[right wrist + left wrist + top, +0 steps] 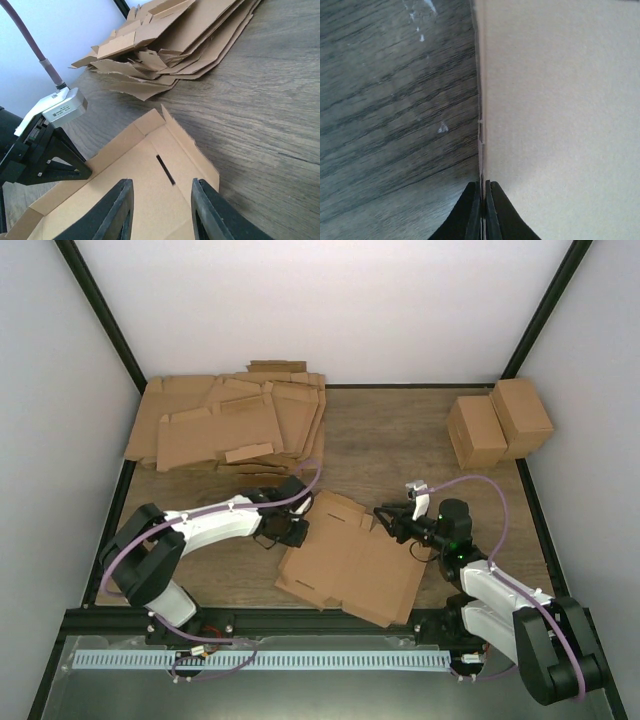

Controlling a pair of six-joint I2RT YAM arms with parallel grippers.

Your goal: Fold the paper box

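The paper box (350, 560) lies as a flat brown cut-out with side flaps on the table between my arms. My left gripper (293, 530) sits at its left edge. In the left wrist view the gripper (483, 187) is shut on the thin cardboard edge of the box (560, 125), which rises straight ahead of the jaws. My right gripper (385, 520) hovers over the box's far right corner. In the right wrist view it (161, 184) stands open above the panel (125, 155) with the slot, nothing between its fingers. The left gripper (45, 155) shows at the box's far flap.
A pile of flat brown cardboard sheets (235, 425) (190, 40) lies at the back left. Two small blocky cartons (498, 425) stand at the back right. Bare wood table (395, 125) lies left of the held edge.
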